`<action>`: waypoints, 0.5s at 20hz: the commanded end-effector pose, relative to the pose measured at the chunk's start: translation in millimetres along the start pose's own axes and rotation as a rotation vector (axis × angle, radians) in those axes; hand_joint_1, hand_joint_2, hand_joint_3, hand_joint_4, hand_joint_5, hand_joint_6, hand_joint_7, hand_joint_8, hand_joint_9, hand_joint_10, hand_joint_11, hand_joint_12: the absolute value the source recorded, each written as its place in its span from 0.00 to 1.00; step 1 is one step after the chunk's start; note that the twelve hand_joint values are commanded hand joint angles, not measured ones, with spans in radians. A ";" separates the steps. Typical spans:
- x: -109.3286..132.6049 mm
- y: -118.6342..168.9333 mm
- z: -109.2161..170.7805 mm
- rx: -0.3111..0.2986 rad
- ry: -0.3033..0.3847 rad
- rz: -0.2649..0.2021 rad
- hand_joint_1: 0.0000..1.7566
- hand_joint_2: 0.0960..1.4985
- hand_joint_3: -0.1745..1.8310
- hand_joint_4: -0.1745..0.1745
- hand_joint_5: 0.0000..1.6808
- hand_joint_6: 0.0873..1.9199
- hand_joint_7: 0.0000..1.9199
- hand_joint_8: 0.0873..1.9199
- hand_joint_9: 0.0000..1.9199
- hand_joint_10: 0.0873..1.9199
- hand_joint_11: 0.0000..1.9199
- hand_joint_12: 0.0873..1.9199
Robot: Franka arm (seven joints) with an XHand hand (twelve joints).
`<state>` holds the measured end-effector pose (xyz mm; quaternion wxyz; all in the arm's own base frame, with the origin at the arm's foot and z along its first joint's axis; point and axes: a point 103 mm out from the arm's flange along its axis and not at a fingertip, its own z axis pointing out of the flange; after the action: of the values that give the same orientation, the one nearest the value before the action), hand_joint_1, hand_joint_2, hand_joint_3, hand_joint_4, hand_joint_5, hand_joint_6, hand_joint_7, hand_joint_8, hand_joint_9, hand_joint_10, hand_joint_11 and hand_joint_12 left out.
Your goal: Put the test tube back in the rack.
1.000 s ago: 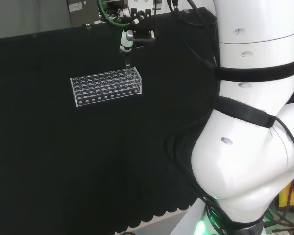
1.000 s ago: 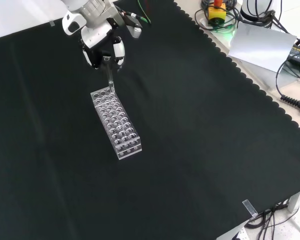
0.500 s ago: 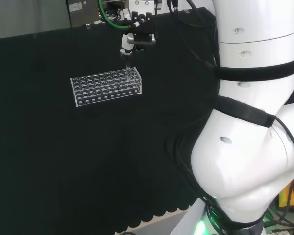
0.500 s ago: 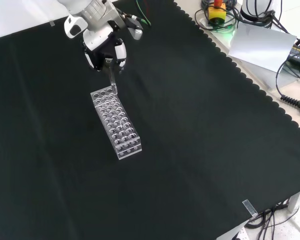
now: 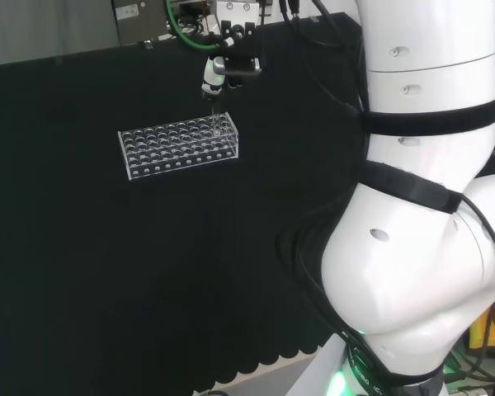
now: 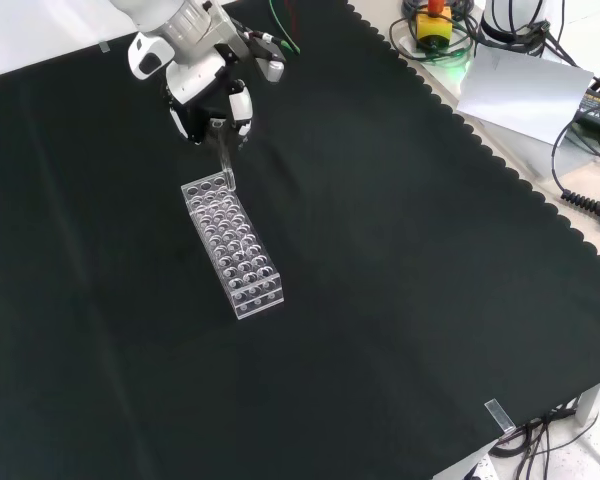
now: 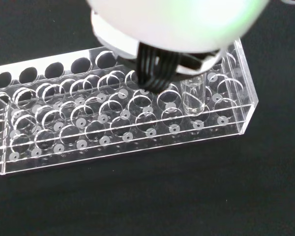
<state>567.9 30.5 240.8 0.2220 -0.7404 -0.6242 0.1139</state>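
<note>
the robot hand [image 6: 212,105] hangs over the far end of the rack [image 6: 231,244] in the front view, at the upper left of the black cloth on the desk [image 6: 400,280]. its fingers [image 6: 239,104] are curled inward round the upper part of a clear test tube [image 6: 223,158], which it holds upright. the tube's lower end sits at the rack's top plate, at a hole in the second column from the end nearest the robot hand; whether it has entered the hole cannot be told from the front view.

in the head view the robot hand [image 5: 214,78] stands just above the right end of the rack [image 5: 179,146], with the test tube [image 5: 215,112] reaching down close to that end.

in the wrist view the test tube [image 7: 193,96] appears as a clear cylinder standing in the rack [image 7: 123,118] close to one short end, in the second column from that end. the neighbouring holes visible in this view hold nothing. a blurred white part of the robot hand [image 7: 172,24] with a bundle of black cables [image 7: 155,69] lies over the rack's far rows.

the rack is a clear, multi-row block lying flat on the cloth, its long axis running diagonally in the front view.
</note>
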 end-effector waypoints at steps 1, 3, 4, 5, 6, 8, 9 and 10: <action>-0.2 0.6 1.2 0.001 0.003 0.002 0.76 0.30 0.51 0.00 0.80 0.28 0.72 0.28 0.82 0.33 0.59 0.51; -0.4 1.0 1.7 0.003 0.003 0.003 0.76 0.30 0.51 0.00 0.80 0.28 0.72 0.28 0.82 0.33 0.59 0.51; -0.5 1.3 1.9 0.003 0.004 0.004 0.76 0.30 0.51 0.00 0.80 0.28 0.72 0.28 0.82 0.33 0.59 0.51; -0.6 1.5 2.1 0.003 0.005 0.004 0.76 0.30 0.51 0.00 0.80 0.28 0.72 0.28 0.82 0.33 0.59 0.51; -0.7 1.9 2.3 0.004 0.006 0.006 0.76 0.30 0.51 0.00 0.80 0.28 0.72 0.28 0.82 0.33 0.59 0.51; -1.0 2.6 2.5 0.003 0.009 0.008 0.76 0.30 0.51 0.00 0.80 0.28 0.72 0.28 0.82 0.33 0.59 0.51; -1.1 3.0 2.6 0.003 0.010 0.009 0.76 0.30 0.51 0.00 0.80 0.28 0.72 0.28 0.82 0.33 0.59 0.51; -1.5 4.0 2.4 0.004 0.013 0.011 0.76 0.30 0.51 0.00 0.80 0.28 0.72 0.28 0.82 0.33 0.59 0.51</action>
<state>569.1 29.6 237.5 0.2255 -0.7428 -0.6203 0.1127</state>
